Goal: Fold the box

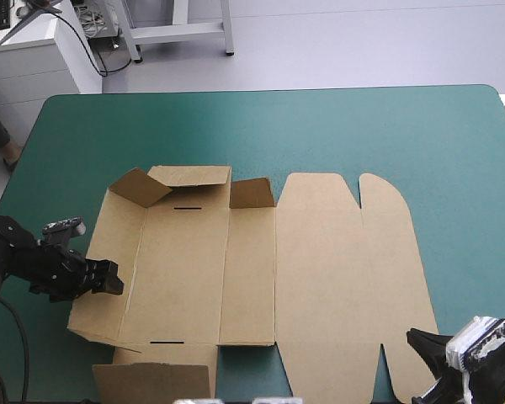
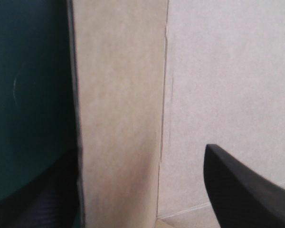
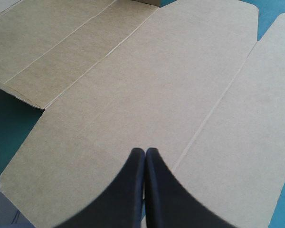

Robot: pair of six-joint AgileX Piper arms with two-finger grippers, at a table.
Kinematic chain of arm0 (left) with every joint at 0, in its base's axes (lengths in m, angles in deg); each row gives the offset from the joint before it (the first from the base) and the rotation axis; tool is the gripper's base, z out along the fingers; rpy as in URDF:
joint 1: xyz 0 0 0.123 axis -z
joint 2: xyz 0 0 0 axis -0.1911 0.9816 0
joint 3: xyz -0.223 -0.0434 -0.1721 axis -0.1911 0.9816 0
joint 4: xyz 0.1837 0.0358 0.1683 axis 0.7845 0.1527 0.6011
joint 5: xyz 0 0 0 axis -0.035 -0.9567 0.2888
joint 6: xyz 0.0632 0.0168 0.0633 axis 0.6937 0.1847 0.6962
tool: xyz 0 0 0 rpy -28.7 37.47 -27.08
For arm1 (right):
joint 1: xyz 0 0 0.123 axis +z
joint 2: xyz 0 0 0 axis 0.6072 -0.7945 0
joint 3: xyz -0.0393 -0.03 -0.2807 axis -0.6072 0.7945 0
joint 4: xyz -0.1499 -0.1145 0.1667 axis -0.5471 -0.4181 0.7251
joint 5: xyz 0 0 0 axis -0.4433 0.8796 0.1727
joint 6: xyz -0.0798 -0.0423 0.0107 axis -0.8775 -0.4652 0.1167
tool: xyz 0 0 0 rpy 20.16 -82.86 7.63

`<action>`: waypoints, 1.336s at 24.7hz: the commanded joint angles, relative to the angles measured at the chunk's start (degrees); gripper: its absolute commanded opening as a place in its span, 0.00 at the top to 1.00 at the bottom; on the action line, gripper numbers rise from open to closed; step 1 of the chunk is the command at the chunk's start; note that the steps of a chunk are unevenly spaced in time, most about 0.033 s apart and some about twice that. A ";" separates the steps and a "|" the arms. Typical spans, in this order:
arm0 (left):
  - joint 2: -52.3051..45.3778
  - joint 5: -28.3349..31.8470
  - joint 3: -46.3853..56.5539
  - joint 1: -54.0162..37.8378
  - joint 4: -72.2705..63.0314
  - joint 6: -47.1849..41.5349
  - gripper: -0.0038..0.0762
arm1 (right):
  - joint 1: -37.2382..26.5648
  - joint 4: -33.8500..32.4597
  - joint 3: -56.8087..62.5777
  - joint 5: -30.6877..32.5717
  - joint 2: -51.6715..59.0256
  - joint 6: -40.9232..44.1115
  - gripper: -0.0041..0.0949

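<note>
Barely begun with the box (image 1: pixel 320 286): spread nearly flat on the teal-green surface (image 1: pixel 320 126), between its middle and near edge, with the broad lid panels toward the right edge lying down. Only two small flaps (image 1: pixel 139 185) along its far side tipped up; walls not yet raised or tucked, so seemingly almost everything left to do. Left end effector (image 1: pixel 111 278) low at the box's left edge, black fingers apart, one outside the edge and one over the board, gripping nothing. Right end effector (image 1: pixel 422 341) by the box's near right corner, fingers pressed together, empty.
</note>
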 commanded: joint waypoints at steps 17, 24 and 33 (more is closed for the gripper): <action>-0.26 1.93 -1.13 0.24 -4.74 3.13 0.95 | -0.17 -0.38 -1.25 -4.07 -0.79 -0.71 0.98; 2.40 7.36 -20.83 11.50 -1.13 7.62 0.96 | -0.17 -0.59 -1.25 -4.07 -0.79 -0.71 0.98; 18.82 3.82 -50.83 29.99 14.28 7.75 0.96 | -0.17 -0.59 -1.25 -4.07 -0.79 -0.71 0.98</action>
